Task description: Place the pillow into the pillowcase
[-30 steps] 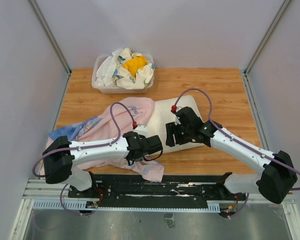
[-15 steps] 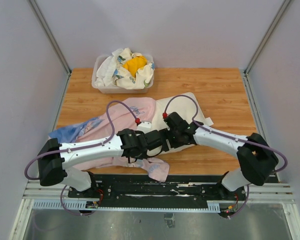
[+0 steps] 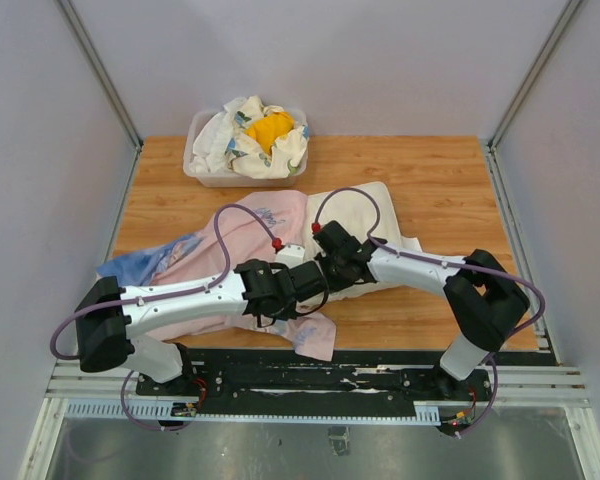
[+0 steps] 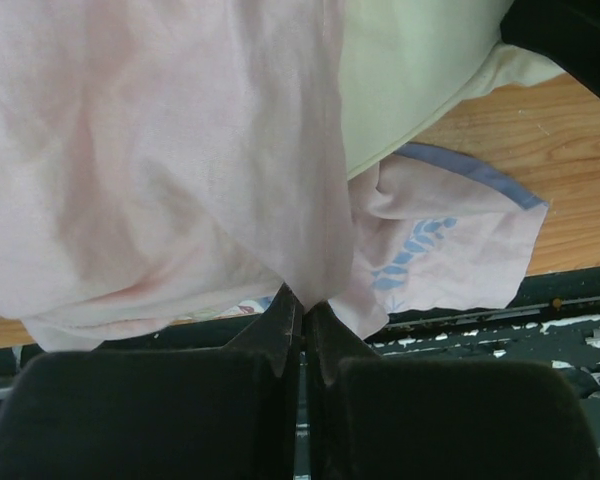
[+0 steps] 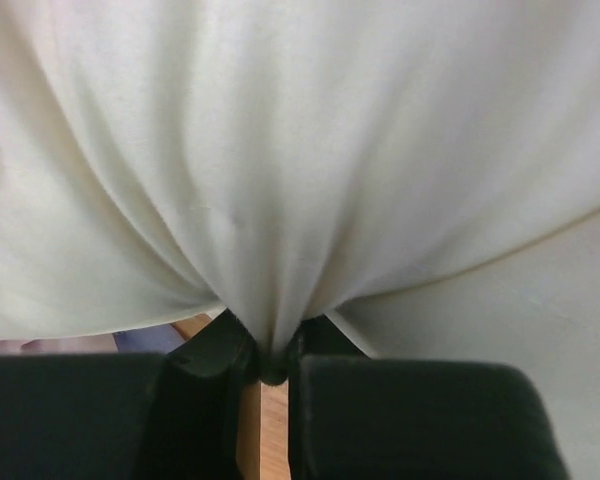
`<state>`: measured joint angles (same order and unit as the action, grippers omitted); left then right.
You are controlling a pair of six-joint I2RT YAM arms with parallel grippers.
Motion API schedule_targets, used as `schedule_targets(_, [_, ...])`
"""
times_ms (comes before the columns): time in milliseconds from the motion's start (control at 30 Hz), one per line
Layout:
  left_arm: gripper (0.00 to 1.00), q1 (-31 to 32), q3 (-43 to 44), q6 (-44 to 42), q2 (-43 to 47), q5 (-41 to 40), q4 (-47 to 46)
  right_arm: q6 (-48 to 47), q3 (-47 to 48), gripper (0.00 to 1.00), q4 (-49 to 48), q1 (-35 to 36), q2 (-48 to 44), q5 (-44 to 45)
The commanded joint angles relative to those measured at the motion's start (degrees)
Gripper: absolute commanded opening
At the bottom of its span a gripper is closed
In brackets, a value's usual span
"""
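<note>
The cream-white pillow lies mid-table, its left end under the pale pink pillowcase, whose blue side shows at the far left. My left gripper is shut on a fold of the pillowcase's edge; the left wrist view shows the pink pillowcase pinched at the left gripper's tips, with the pillow behind. My right gripper sits right beside it at the pillow's near edge. In the right wrist view the right gripper is shut on a bunched fold of pillow.
A clear bin with white floral cloths and a yellow cloth stands at the back left. Bare wooden tabletop lies to the right. A black rail runs along the near edge; walls close in both sides.
My right gripper has lowered to the pillow's near edge beside the left gripper and closed on the pillow. The left arm shifted a little right, still holding the pillowcase.
</note>
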<state>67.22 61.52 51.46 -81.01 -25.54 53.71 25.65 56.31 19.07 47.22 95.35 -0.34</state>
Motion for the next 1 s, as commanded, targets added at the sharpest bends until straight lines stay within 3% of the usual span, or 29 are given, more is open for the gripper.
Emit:
schedule_targets(0, [0.0, 0.4, -0.8, -0.3, 0.4, 0.4, -2.1, 0.7, -3.2, 0.01, 0.9, 1.1, 1.1, -0.7])
schedule_targets(333, [0.0, -0.9, 0.0, -3.4, -0.8, 1.6, -5.6, 2.8, 3.0, 0.01, 10.1, 1.3, -19.6, -6.0])
schedule_targets(567, [0.0, -3.8, 7.9, -10.1, -3.4, 8.2, -12.9, 2.3, 8.0, 0.01, 13.0, 1.2, -22.4, -5.0])
schedule_targets(733, [0.0, -3.9, 12.9, -12.7, -7.3, 7.9, -11.1, 0.4, 8.1, 0.01, 16.7, 1.0, -22.8, -1.2])
schedule_targets(767, [0.0, -3.9, 11.5, -12.7, -7.2, 8.0, -11.5, 0.0, 6.9, 0.09, 17.2, 0.9, -23.0, -0.1])
schedule_targets(867, [0.0, -3.9, 8.0, -12.2, -6.6, 8.8, -13.5, -1.4, 3.9, 0.46, 17.7, 0.0, -23.6, 3.6])
schedule_targets(967, [0.0, -3.9, 5.2, -11.0, -7.0, 9.7, -16.4, -2.6, 2.6, 0.57, 17.4, -1.8, -23.1, 6.5])
